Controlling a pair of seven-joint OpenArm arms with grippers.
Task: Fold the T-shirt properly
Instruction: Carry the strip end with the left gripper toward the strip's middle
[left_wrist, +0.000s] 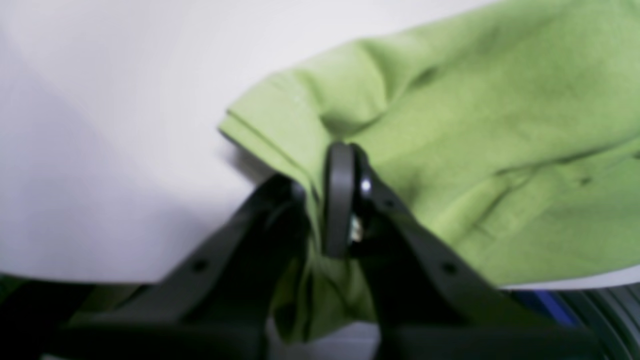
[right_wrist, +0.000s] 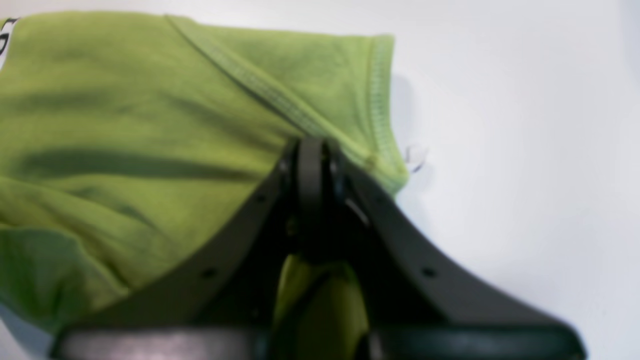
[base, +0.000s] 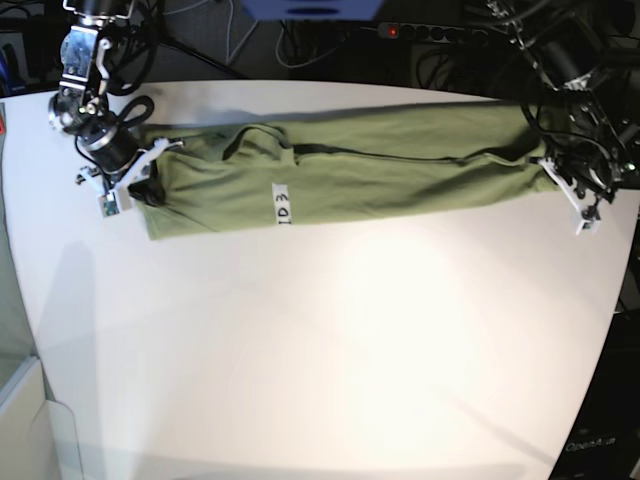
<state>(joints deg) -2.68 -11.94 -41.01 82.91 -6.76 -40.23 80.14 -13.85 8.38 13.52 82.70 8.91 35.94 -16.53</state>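
Note:
The olive-green T-shirt (base: 380, 170) lies stretched out as a long band across the far part of the white table (base: 330, 340), with its white "ID3" tag (base: 282, 205) facing up. My left gripper (base: 556, 172) is shut on the shirt's right end. In the left wrist view the gripper (left_wrist: 327, 165) pinches a hemmed corner of the cloth (left_wrist: 475, 125), and some fabric bunches between the fingers. My right gripper (base: 140, 186) is shut on the shirt's left end. In the right wrist view it (right_wrist: 310, 150) clamps the cloth (right_wrist: 125, 125) near a seam and hem.
The table's curved left edge (base: 30, 330) drops off to light grey floor and its right edge (base: 625, 300) to dark floor. Cables and a power strip (base: 440, 32) lie behind the table's far edge. A blue object (base: 312, 8) stands at the back.

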